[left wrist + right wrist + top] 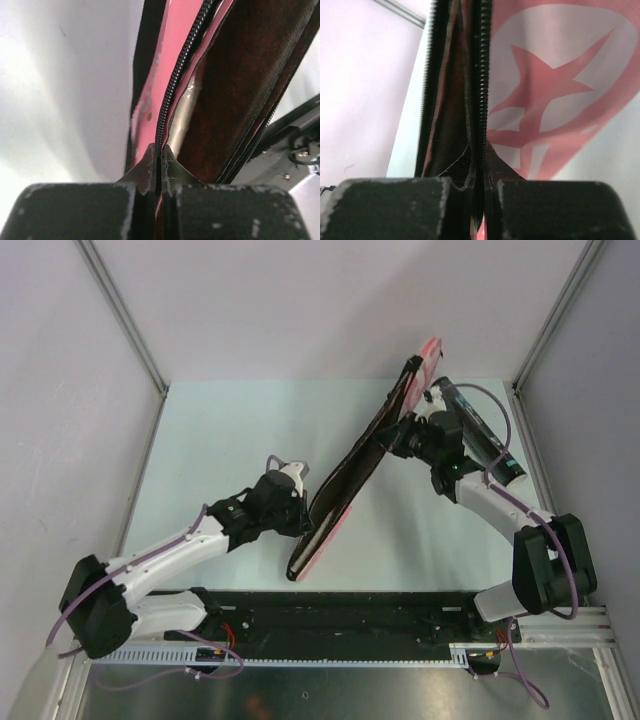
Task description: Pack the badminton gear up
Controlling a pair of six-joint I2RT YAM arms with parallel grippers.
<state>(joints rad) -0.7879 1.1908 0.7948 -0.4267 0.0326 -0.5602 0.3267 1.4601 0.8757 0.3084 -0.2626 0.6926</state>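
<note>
Your left arm stretches forward and rightward, and the left tool (298, 508) is clamped on the zipper edge near the low end of the pink racket cover (352, 472). Your right arm folds back leftward, with the right tool (403, 432) clamped near the cover's far end. The cover slants diagonally over the table (220, 430).

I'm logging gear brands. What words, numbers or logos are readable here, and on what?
No text is readable in any view.
racket cover: only a pink star-like emblem on white, no letters showing.
black tube: pale marks near its near end, too small to read.
</note>
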